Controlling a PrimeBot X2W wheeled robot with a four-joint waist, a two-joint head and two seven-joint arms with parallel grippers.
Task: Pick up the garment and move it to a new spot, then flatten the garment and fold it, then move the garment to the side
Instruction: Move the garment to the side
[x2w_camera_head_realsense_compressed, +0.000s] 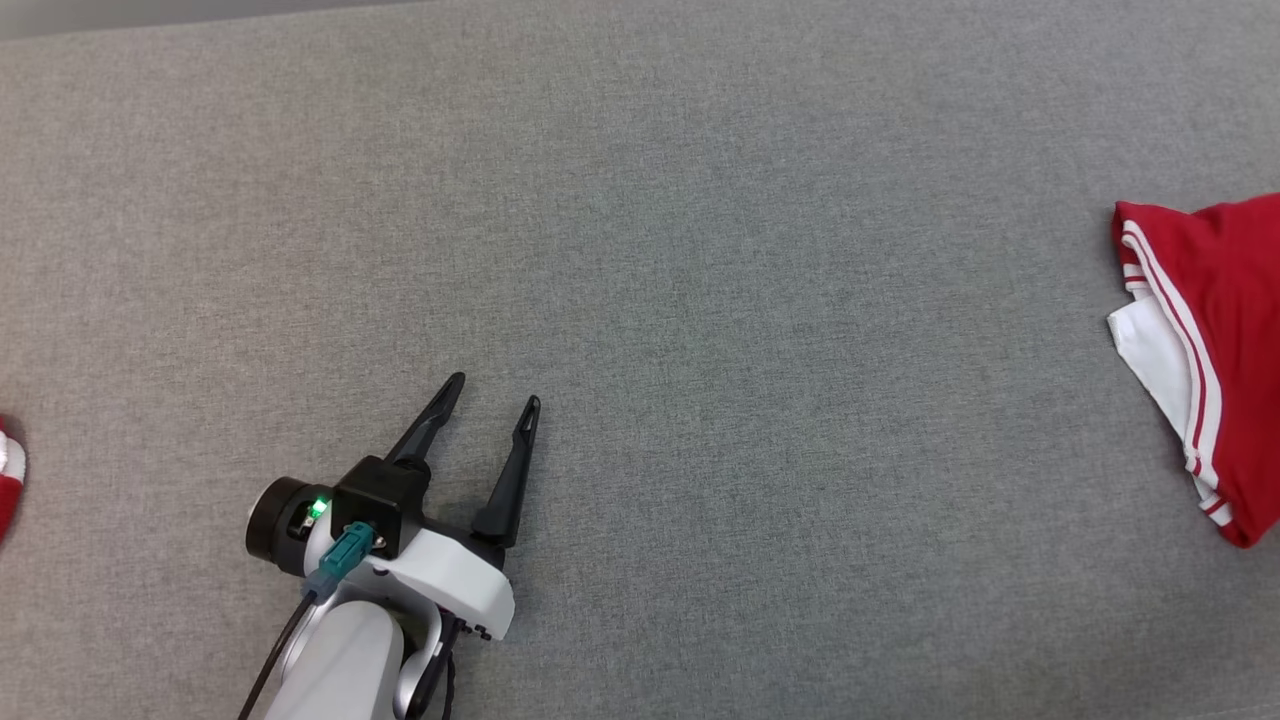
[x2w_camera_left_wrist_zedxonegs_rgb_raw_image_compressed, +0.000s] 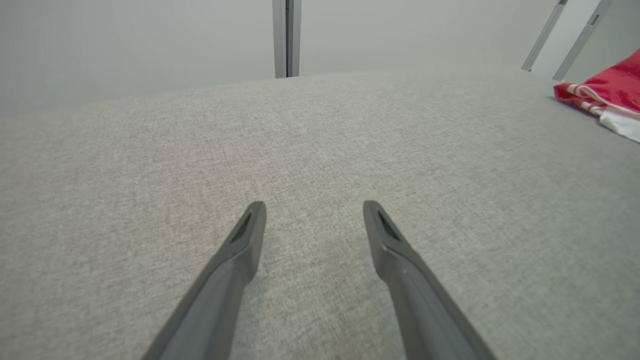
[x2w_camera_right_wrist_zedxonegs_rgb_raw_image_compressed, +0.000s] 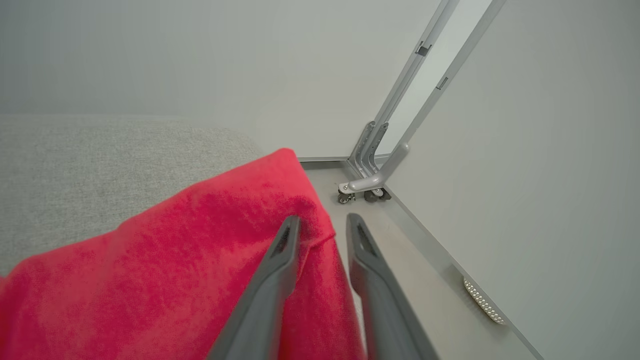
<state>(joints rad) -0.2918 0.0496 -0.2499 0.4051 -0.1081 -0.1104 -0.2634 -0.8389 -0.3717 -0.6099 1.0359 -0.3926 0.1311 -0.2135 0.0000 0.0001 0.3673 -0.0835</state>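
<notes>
garment (x2w_camera_head_realsense_compressed: 1215, 340) lay folded at the grey surface's (x2w_camera_head_realsense_compressed: 700, 250) right edge, so we judged the final move aside nearly done. right gripper (x2w_camera_right_wrist_zedxonegs_rgb_raw_image_compressed: 322, 220) stood narrowly parted over it, clamping nothing we could see; left gripper (x2w_camera_head_realsense_compressed: 495, 390) gaped wide, empty, above that surface. next we needed a clean lift away without snagging cloth.

The head camera looked straight down on the surface (x2w_camera_head_realsense_compressed: 700, 250) from well above. The left wrist camera skimmed low over it toward a wall (x2w_camera_left_wrist_zedxonegs_rgb_raw_image_compressed: 150, 40). The right wrist camera hung close over the garment (x2w_camera_right_wrist_zedxonegs_rgb_raw_image_compressed: 175, 260) at the surface's edge. All three shared surface and garment.
</notes>
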